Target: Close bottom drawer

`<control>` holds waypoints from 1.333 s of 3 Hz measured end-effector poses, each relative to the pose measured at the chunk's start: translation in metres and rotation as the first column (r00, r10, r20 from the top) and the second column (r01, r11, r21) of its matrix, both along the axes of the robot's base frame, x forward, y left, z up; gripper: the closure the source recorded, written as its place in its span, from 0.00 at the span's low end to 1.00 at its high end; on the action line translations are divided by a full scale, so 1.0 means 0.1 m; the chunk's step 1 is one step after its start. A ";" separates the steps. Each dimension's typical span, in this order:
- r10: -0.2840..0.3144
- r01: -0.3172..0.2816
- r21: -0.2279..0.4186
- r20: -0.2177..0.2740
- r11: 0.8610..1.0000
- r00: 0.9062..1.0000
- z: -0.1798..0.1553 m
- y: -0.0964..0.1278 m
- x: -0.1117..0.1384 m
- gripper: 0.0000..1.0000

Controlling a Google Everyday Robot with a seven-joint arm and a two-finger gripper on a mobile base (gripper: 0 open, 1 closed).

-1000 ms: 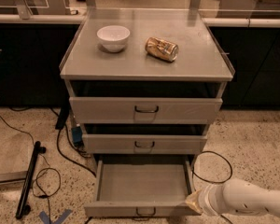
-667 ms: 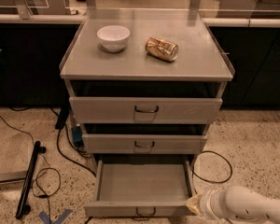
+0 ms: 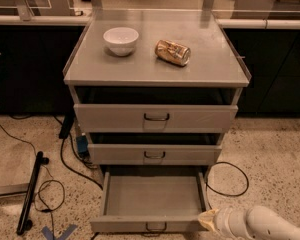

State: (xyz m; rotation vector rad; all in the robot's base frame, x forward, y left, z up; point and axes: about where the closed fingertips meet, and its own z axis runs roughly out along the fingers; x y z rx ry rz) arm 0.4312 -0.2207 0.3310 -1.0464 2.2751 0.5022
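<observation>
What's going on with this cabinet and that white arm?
A robot's white arm reaches in from the lower right, its hand at the front right corner of the bottom drawer. That drawer is pulled far out and empty; the middle drawer and top drawer are barely open. It seems about to push the drawer shut. A white bowl and a tipped gold can sit on top.

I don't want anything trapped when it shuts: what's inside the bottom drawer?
The bottom drawer shows only bare grey floor. Its rear strip is hidden under the middle drawer, and the gripper sits at the front right corner, covering that spot.
</observation>
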 end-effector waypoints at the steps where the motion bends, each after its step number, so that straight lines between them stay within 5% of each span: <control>1: 0.000 0.000 0.000 0.000 1.000 1.000 0.00 0.00 0.00 1.00; 4: 0.025 -0.021 0.033 -0.129 0.999 0.991 -1.14 0.36 -0.16 1.00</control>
